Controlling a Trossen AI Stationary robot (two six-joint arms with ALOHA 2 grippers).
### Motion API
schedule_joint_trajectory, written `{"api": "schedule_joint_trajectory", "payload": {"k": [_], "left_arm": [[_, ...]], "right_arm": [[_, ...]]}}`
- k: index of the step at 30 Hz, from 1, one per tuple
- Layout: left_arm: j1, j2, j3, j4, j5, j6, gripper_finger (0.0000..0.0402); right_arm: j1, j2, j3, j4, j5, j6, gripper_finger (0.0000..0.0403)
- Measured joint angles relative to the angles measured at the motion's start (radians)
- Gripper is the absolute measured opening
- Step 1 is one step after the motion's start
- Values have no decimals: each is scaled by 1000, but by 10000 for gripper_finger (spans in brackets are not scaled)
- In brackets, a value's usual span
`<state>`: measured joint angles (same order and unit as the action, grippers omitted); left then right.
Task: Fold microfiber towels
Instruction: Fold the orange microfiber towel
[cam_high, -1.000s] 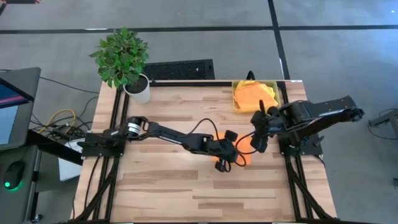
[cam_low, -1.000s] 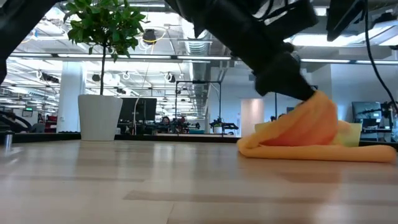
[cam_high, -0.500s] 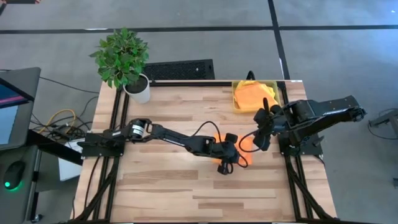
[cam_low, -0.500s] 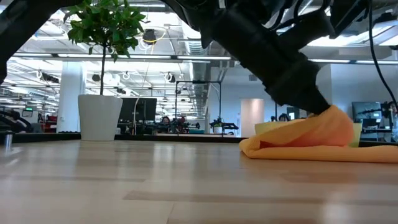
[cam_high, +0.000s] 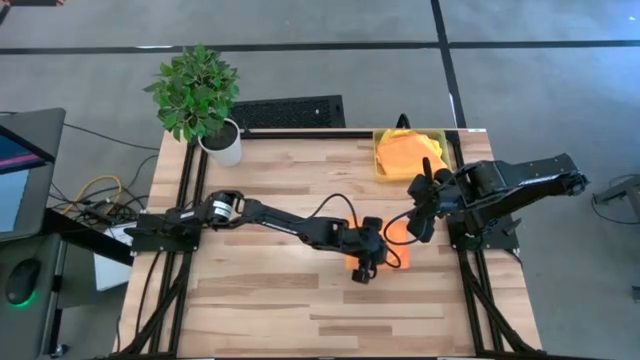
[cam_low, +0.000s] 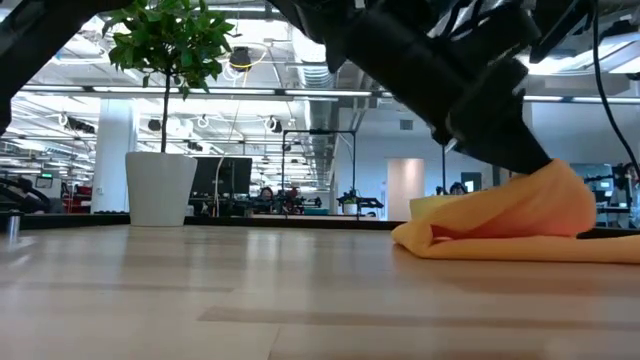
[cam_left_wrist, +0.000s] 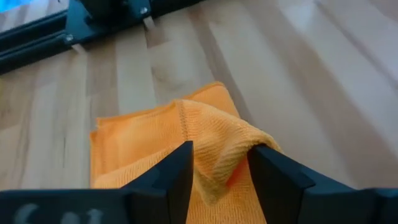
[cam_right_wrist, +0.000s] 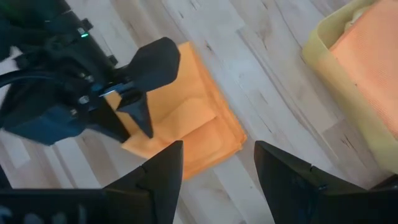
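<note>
An orange microfiber towel (cam_high: 396, 234) lies folded on the table right of centre, its lower layers flat on the wood (cam_right_wrist: 205, 134). One fold stands up in a peak (cam_low: 560, 180). My left gripper (cam_left_wrist: 221, 152) is over that peak, open, one finger on each side of it. My right gripper (cam_high: 418, 214) hangs open just right of the towel, above the table, holding nothing (cam_right_wrist: 217, 152). More towels, orange (cam_high: 408, 152) and yellow, lie in the yellow bin (cam_high: 383, 165) at the far right. My left gripper comes from above, slanting toward the table's right. Its open fingers (cam_left_wrist: 180, 165) stand astride the towel's raised fold (cam_left_wrist: 217, 146). The cloth bulges up between them and reaches both inner sides. The rest of the towel (cam_left_wrist: 137, 146) lies on the table.
A potted plant (cam_high: 200, 95) stands at the table's far left corner, with a keyboard (cam_high: 288, 110) beyond the far edge. The yellow bin (cam_right_wrist: 323, 50) is close beside my right arm. Bare wood stretches to the left and along the near side.
My left gripper has gone a little toward the table's near edge. It has drawn the towel's raised fold over with it, so the peak now stands nearer that edge. The bottom layers have stayed on the table.
</note>
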<state>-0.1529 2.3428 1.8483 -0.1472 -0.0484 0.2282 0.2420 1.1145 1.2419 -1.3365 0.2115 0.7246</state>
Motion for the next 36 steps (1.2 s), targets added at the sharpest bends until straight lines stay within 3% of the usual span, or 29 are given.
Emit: {"api": "schedule_joint_trajectory", "payload": {"k": [5, 9, 16, 20, 23, 29, 36], "left_arm": [[-6, -2, 64, -66, -16, 18, 146], [-6, -2, 63, -69, -16, 112, 146], [-5, 1, 29, -76, -19, 120, 146], [1, -26, 48, -191, -121, 48, 146], [20, -93, 53, -341, -186, -3, 146], [49, -242, 55, -555, -193, -91, 146], [50, -394, 55, -698, -356, -231, 146]], "right_arm": [[0, 0, 0, 0, 0, 0, 221], [0, 0, 0, 0, 0, 0, 221], [0, 0, 0, 1, 0, 0, 221], [12, 0, 0, 21, -9, 0, 221], [45, -1, -28, 91, -56, -56, 221], [136, 9, -173, 364, -141, -156, 221], [158, 109, -335, 601, -172, -160, 221]]}}
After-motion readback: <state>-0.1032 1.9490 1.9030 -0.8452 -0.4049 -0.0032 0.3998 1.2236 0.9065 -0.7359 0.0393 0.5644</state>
